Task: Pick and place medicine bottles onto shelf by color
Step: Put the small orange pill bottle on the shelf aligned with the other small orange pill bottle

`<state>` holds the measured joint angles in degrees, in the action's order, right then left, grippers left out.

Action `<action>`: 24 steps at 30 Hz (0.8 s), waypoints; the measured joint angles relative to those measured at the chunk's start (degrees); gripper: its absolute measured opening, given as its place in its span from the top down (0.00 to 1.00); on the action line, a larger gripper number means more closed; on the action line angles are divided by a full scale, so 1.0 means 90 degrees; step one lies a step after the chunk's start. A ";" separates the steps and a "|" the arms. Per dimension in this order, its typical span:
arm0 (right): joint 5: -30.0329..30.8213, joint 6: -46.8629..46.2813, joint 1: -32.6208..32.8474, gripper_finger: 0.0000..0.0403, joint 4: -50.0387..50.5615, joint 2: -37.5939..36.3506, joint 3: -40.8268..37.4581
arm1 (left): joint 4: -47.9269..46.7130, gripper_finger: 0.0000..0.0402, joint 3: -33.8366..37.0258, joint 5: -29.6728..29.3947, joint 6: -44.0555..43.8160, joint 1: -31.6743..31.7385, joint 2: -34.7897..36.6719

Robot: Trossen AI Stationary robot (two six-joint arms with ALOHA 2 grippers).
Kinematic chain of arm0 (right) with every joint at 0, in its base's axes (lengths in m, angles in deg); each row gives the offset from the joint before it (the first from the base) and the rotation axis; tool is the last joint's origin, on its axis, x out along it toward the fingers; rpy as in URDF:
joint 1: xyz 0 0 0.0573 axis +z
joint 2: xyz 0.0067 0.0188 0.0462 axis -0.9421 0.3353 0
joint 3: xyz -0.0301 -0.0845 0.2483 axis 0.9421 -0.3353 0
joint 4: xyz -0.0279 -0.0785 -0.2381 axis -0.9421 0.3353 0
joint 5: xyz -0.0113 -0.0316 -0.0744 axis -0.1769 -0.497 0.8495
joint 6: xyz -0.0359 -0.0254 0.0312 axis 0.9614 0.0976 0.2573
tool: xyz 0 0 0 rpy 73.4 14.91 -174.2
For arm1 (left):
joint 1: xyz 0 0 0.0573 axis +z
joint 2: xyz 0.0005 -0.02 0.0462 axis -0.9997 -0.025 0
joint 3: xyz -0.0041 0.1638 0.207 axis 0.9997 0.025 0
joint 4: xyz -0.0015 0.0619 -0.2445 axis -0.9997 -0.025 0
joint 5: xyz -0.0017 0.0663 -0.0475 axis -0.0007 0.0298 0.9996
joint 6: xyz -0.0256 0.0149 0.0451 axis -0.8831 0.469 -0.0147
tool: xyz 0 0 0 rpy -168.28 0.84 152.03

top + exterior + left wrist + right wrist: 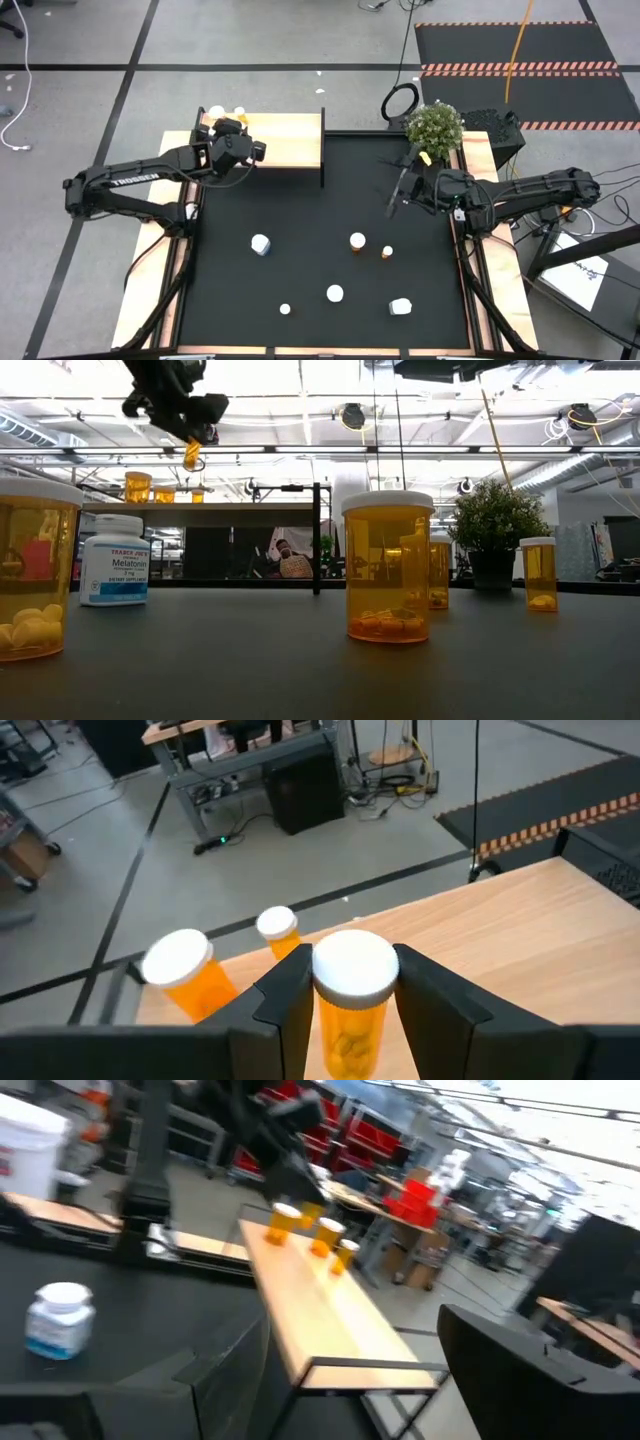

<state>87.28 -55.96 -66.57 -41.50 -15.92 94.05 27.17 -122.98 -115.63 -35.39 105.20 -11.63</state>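
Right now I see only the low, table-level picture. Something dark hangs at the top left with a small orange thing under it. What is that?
Observer: That is the left claw. Its wrist camera shows it shut around an orange bottle with a white cap.
Operator: What is below it?
Observer: From above, it hangs over the left end of the wooden shelf, near two other orange bottles standing there.
Operator: Is there a second arm?
Observer: Yes. The right claw hovers open and empty over the right side of the black mat, by the potted plant.
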 joint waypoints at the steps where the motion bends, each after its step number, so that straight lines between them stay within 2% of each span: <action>1: -0.0150 -0.0049 0.0000 0.31 0.0007 0.0002 0.0000 | 0.0225 0.67 0.0128 0.0062 0.0077 0.0034 0.0000; 3: -0.0328 -0.0113 0.0002 0.33 -0.0001 0.0002 0.0000 | 0.0704 0.67 0.0357 0.0173 0.0237 0.0101 -0.0002; 9: -0.0311 -0.0216 0.0001 0.40 0.0000 0.0001 0.0000 | 0.1503 0.67 0.0786 0.0294 0.0435 0.0348 -0.0002; 16: -0.0311 -0.0219 0.0002 0.47 0.0018 0.0002 0.0000 | 0.1539 0.67 0.0985 0.0289 0.0396 0.0727 -0.0002; 24: -0.0310 -0.0340 0.0002 0.48 0.0099 0.0002 0.0000 | 0.1544 0.67 0.1389 0.0391 -0.0212 0.1096 -0.0002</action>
<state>84.49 -59.02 -66.55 -40.61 -15.90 94.05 41.06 -110.49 -112.11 -37.30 115.06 -11.65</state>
